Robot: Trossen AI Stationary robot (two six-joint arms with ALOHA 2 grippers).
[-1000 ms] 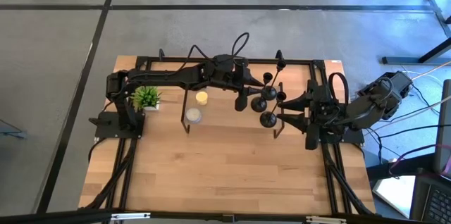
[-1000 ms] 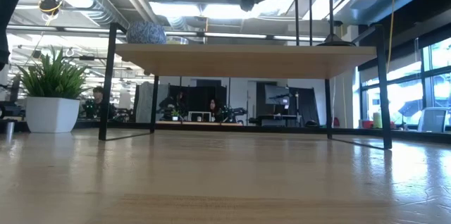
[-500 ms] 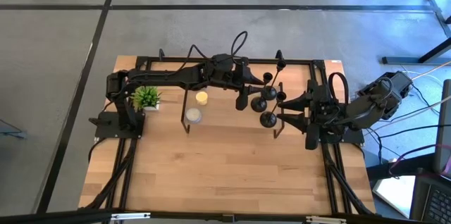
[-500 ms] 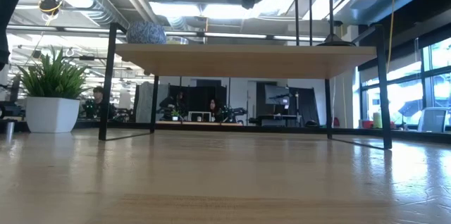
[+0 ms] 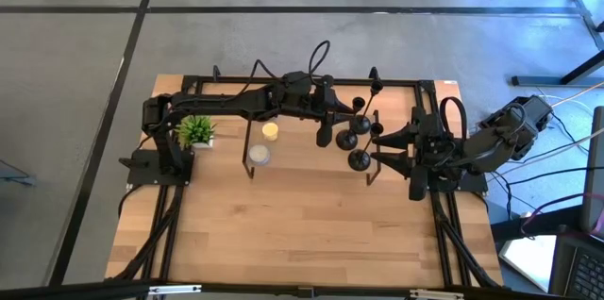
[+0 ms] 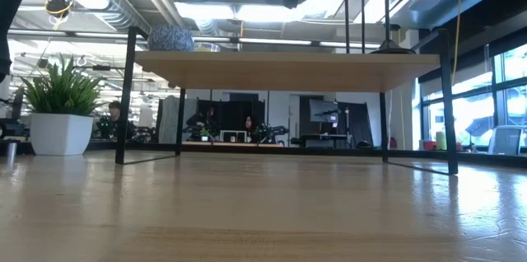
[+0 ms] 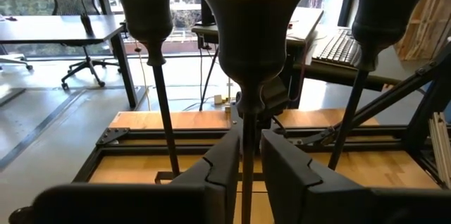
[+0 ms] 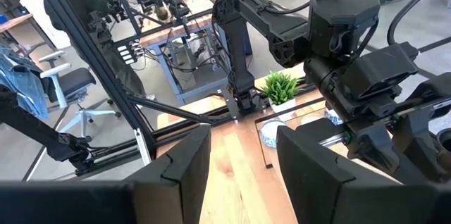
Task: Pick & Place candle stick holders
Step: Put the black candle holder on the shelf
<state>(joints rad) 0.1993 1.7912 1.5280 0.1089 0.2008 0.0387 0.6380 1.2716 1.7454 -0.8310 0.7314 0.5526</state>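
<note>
Open workshop with grey floor and office desks beyond; a light wooden table (image 5: pixel 311 225) carries a low black-legged wooden shelf (image 6: pixel 284 70) toward its far edge. On the shelf top stand three black candle stick holders, grouped near the shelf's right end. Middle candle stick holder (image 7: pixel 251 34) stands upright, its thin stem running straight down between the left gripper (image 7: pixel 244 164) fingers; the two fingers sit close on either side of the stem, nearly pressed against it, though contact itself is hard to confirm. From above, this gripper (image 5: pixel 326 116) reaches across the shelf from the left, with the round bases and cup tops of the holders (image 5: pixel 354 135) just beside and ahead of it. Second candle stick holder (image 7: pixel 150 20) stands upright to one side, third candle stick holder (image 7: pixel 384 23) to the other, both apart from the fingers. In the low view three thin stems (image 6: pixel 387 7) rise from the shelf's right end, a flat base visible under one. Outward: a yellow candle (image 5: pixel 271 130) and a white candle (image 5: pixel 259 155) sit left of the holders, and a small potted plant (image 5: pixel 195 131) in a white pot farther left. Right gripper (image 8: pixel 243 164) waits at the table's right side, facing the shelf, fingers spread, nothing between them. People sit at desks far behind, under the shelf line.
</note>
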